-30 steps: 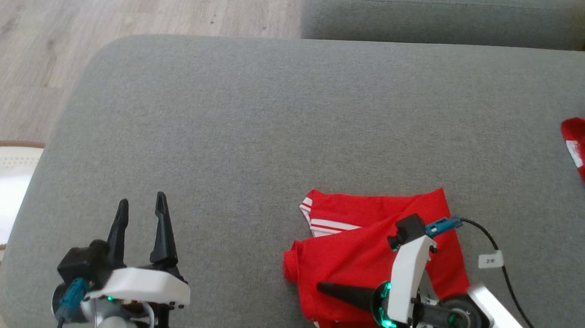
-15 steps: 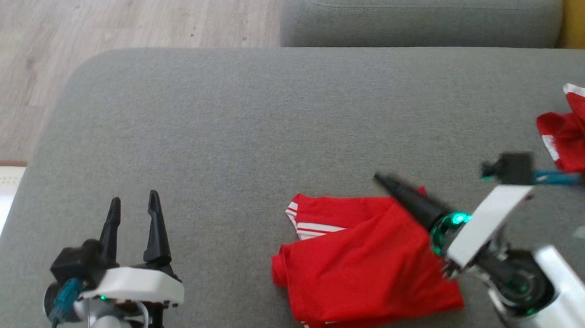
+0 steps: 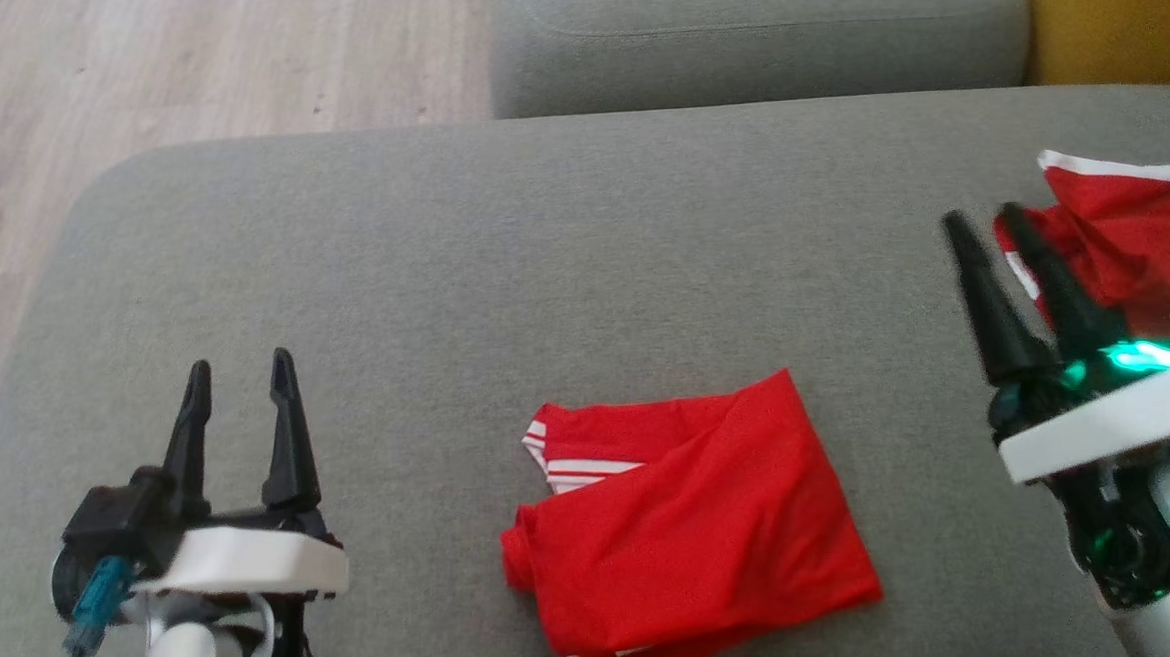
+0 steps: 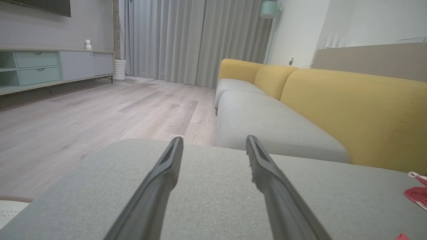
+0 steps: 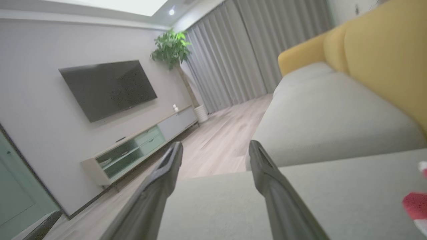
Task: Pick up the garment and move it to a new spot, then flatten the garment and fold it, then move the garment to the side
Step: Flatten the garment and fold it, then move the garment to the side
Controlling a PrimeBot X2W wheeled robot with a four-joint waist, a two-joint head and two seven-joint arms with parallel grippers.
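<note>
Television (image 5: 106, 88) in right wrist view; garment (image 3: 690, 523) overhead

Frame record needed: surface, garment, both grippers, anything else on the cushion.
surface: grey cushion
garment: red with white stripes, folded, lying near the cushion's front edge, untouched
left gripper: open, empty, left of garment, apart from it
right gripper: open, empty, right of garment, apart from it
other: second red garment, crumpled, at the far right

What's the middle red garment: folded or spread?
Folded: the garment lies as a compact layered bundle on the cushion, a flap overlapping its striped layer.
</note>
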